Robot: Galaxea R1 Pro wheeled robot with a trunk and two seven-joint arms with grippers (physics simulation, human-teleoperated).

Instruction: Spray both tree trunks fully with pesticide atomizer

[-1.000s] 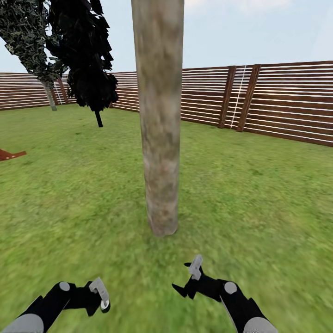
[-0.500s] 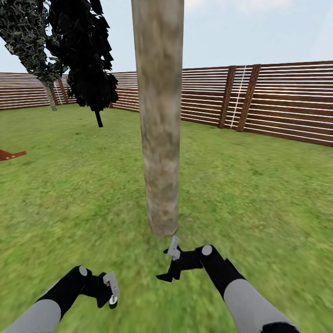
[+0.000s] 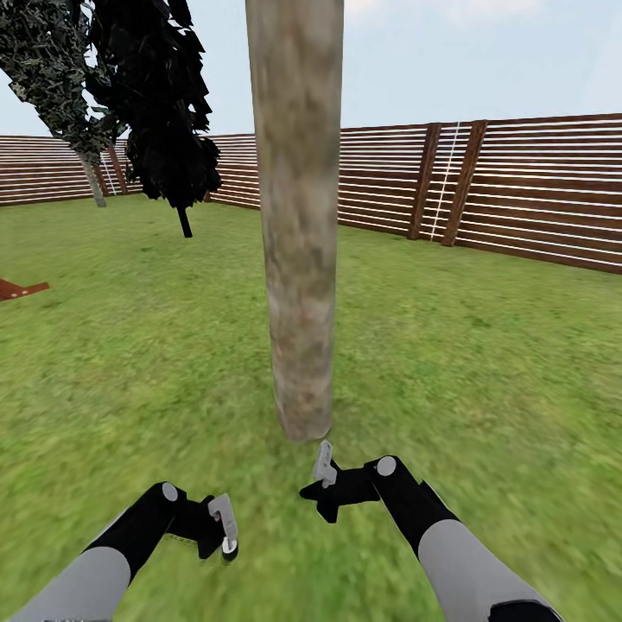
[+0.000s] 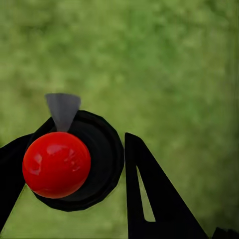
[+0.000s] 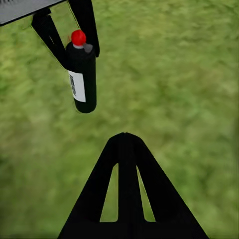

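A thick pale grey-beige tree trunk point(image 3: 298, 259) rises from the lawn point(image 3: 484, 371) straight ahead. A second tree point(image 3: 93, 181) with a grey trunk and mottled foliage stands far off at the back left. My left gripper point(image 3: 220, 531) point(image 4: 72, 159) is shut on the pesticide atomizer point(image 3: 228, 546) point(image 4: 57, 164) point(image 5: 82, 74), a small black bottle with a white mark and a red cap. It hangs low over the grass, in front and to the left of the trunk's base. My right gripper point(image 3: 320, 484) point(image 5: 124, 134) is shut and holds nothing, close in front of the trunk's base.
A thin black-trunked tree point(image 3: 164, 112) stands at the back left. A brown slatted fence point(image 3: 536, 190) runs along the back and right. A red-brown object point(image 3: 17, 288) lies at the left edge. Grass stretches on both sides of the trunk.
Both arms have reached forward. The right gripper rose from low on the right to the trunk's base, then stayed. The left gripper with the atomizer moved forward and right.
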